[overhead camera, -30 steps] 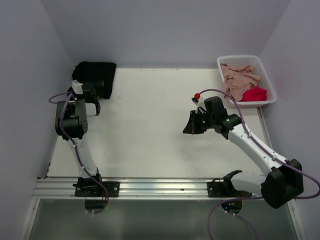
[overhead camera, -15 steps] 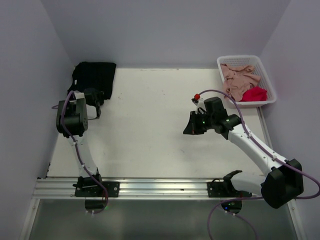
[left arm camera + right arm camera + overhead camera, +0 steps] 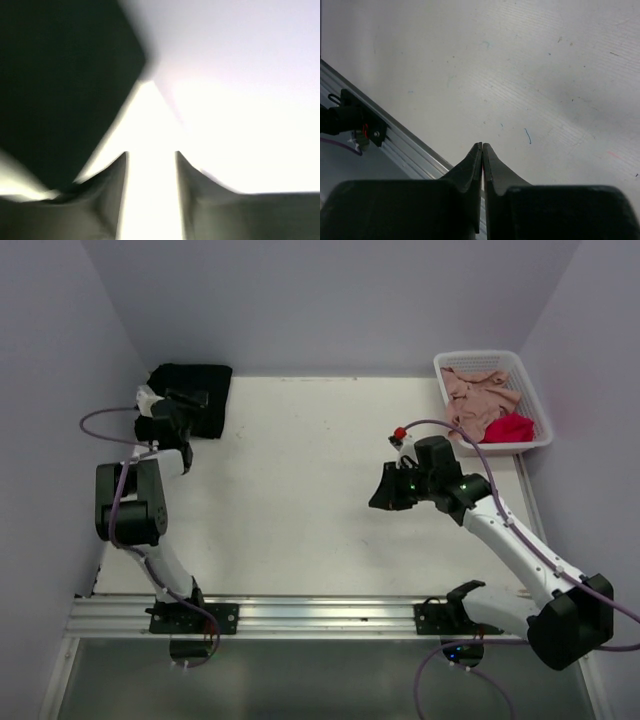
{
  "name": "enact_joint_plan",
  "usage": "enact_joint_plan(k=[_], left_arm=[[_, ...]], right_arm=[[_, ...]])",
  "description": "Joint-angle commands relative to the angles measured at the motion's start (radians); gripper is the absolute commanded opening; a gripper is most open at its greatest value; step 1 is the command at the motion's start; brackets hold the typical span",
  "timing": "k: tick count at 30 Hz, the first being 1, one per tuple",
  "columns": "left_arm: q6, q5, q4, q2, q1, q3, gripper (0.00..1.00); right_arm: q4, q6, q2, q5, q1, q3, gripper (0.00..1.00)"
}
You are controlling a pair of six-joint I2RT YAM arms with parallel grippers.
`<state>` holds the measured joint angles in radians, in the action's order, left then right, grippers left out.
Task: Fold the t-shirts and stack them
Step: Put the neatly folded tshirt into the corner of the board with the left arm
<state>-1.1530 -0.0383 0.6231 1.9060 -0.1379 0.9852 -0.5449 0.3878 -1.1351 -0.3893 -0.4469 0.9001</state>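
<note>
**Top view.** A black t-shirt (image 3: 203,388) is seen at the table's (image 3: 300,470) 10 o'clock corner, laid as a compact, flat rectangle, so it is judged to be already folded. The left hand (image 3: 176,430) is found at the 6 o'clock edge of that shirt. Whether cloth is touched cannot be told from here. At 2 o'clock a white basket (image 3: 444,362) holds a crumpled pink t-shirt (image 3: 478,395) with a red t-shirt (image 3: 510,427) bunched at its 5 o'clock side. Neither is folded, and no stack has been built yet. The right hand (image 3: 385,490) is held over bare table at about 3 o'clock, well apart from the basket.

**Left wrist view.** The picture is blurred. The left hand (image 3: 150,161) is shown with its fingers parted and nothing between them. The black t-shirt (image 3: 60,75) fills the 10 o'clock part of the view, beside the fingers and not gripped.

**Right wrist view.** The right hand (image 3: 482,150) is shown with its fingertips pressed together and empty, above bare table (image 3: 530,75).

One shirt is judged done. The pink and red ones remain to be taken out, folded and stacked.
</note>
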Motion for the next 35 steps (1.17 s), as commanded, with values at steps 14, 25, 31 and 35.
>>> enact_joint_plan(k=[14,25,31,35], left_arm=[[0.687,0.335,-0.569,-0.79,0.499,-0.178,1.0],[0.662,0.265,-0.876,-1.137,0.673,-0.325,1.0],[0.681,0.244,-0.927,-1.222,0.675,-0.345,1.0],[0.69,0.241,-0.922,-1.245,0.673,-0.344,1.0]], right_arm=[[-0.059,-0.003,0.201,0.243,-0.004,-0.05,0.99],[-0.207,0.02,0.416,0.386,-0.004,-0.049,0.99],[-0.196,0.037,0.448,0.386,-0.004,-0.078,0.99],[-0.191,0.036,0.454,0.412,-0.004,-0.086,0.99]])
